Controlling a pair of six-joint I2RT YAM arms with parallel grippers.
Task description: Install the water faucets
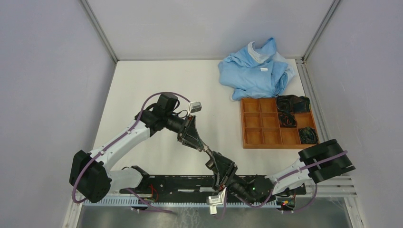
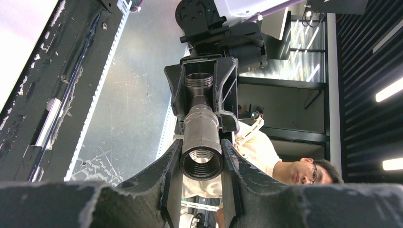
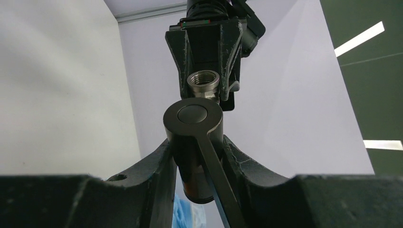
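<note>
Left gripper [image 2: 201, 159] — clamped on the threaded fitting [image 2: 201, 137]. Right gripper [image 3: 194, 142] — clamped on the capped faucet piece [image 3: 192, 116]. Both pieces are held in the air, end to end, over the middle of the worktop's near edge. Step judged: threading them together. Keep the axes in line and turn gently to avoid cross-threading.

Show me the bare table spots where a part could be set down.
Widest: white table between left wall and blue cloth, beyond the left arm. Smaller: between left gripper and wooden tray. Crowded: near centre, where it and the right gripper clamp the faucet pieces.
</note>
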